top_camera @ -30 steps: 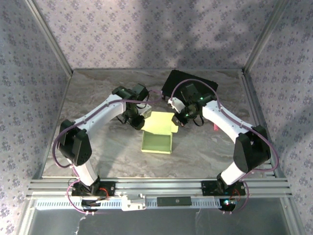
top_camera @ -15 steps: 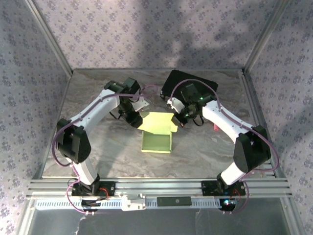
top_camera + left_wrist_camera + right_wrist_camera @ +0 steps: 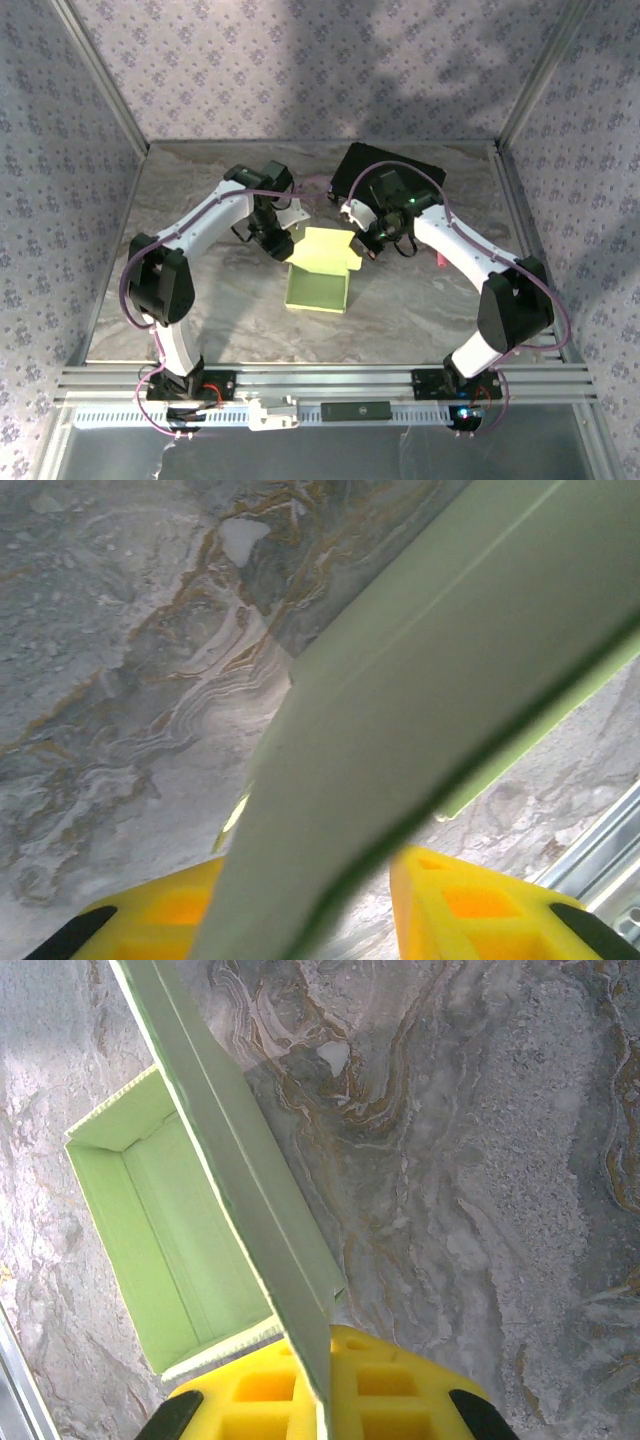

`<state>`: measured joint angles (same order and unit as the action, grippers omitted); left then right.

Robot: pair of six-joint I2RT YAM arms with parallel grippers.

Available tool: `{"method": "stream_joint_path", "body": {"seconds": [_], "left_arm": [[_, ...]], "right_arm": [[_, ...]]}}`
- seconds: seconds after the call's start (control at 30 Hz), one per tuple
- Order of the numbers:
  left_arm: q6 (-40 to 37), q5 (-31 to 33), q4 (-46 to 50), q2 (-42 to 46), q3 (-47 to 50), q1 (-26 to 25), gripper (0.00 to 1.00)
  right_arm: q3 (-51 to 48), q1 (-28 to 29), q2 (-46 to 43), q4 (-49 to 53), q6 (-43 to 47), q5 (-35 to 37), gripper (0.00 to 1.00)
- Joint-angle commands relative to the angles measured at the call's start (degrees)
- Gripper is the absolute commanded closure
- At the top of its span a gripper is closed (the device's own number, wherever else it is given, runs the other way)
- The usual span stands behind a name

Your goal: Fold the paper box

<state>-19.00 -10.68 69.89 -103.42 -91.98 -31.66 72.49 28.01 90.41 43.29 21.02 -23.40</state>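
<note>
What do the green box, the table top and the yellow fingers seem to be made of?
The paper box: thin pale-green card, matte; its flap shows a thin edge and pressed fold lines. The table: grey veined marble look; stone or printed laminate, I cannot tell. The yellow fingers: probably plastic, matte, with moulded square recesses.

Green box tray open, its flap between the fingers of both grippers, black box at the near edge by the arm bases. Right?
Not the black box: the top external view shows it at the far side of the table, behind the right arm. The paper box tray is open, its flap between the fingers of the left gripper and right gripper.
</note>
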Motion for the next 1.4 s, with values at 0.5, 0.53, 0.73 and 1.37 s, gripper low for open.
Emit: {"method": "stream_joint_path", "body": {"seconds": [0.5, 0.53, 0.73, 1.37], "left_arm": [[-6.31, -10.99, -4.33, 5.57, 3.16, 4.61, 0.5], [-6.69, -10.85, -4.88, 5.76, 3.31, 4.61, 0.5], [-7.84, -10.91, -4.56, 3.62, 0.62, 4.55, 0.5], [-3.15, -6.39, -10.88, 9.61, 5.54, 7.15, 0.5]], "right_arm": [[5.27, -3.22, 3.35, 6.39, 10.17, -7.09, 1.0], [5.91, -3.17, 3.98, 6.98, 10.55, -7.65, 1.0], [7.31, -2.38, 5.54, 7.62, 11.27, -6.92, 1.0], [7.03, -2.87, 5.38, 7.56, 13.95, -5.75, 1.0]]}}
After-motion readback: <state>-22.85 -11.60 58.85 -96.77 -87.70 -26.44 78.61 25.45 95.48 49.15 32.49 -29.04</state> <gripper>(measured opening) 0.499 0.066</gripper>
